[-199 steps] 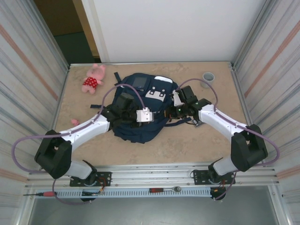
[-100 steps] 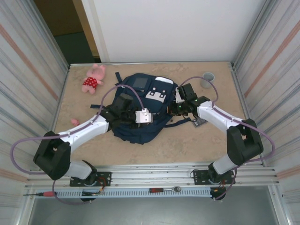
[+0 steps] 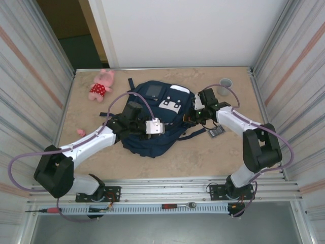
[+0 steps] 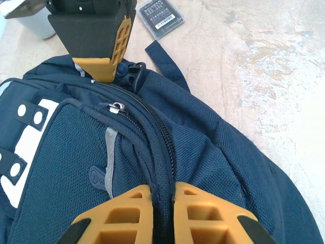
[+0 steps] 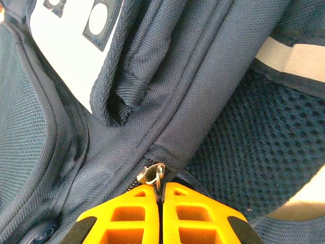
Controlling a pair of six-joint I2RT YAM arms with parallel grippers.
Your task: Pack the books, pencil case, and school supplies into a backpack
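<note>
The navy backpack (image 3: 152,119) lies flat mid-table, white patches (image 3: 170,101) near its top. My left gripper (image 4: 163,190) is shut on the backpack's zipper seam, its pads pinching a ridge of fabric; from above it sits near the bag's middle. My right gripper (image 5: 161,189) is shut on a metal zipper pull (image 5: 152,173) at the bag's right edge (image 3: 195,116), and it also shows in the left wrist view (image 4: 104,76). One of the school supplies, a small dark grey flat rectangle (image 3: 216,132), lies on the table right of the bag (image 4: 160,19). The books and pencil case are out of view.
A grey cup (image 3: 225,83) stands at the back right. A pink plush toy (image 3: 101,84) lies at the back left, and a small pink item (image 3: 80,132) lies near the left arm. Metal walls close in both sides of the table.
My right gripper has slid along the bag's right edge toward its top, uncovering the dark grey rectangle on the table. The left gripper has shifted only slightly and keeps its pinch.
</note>
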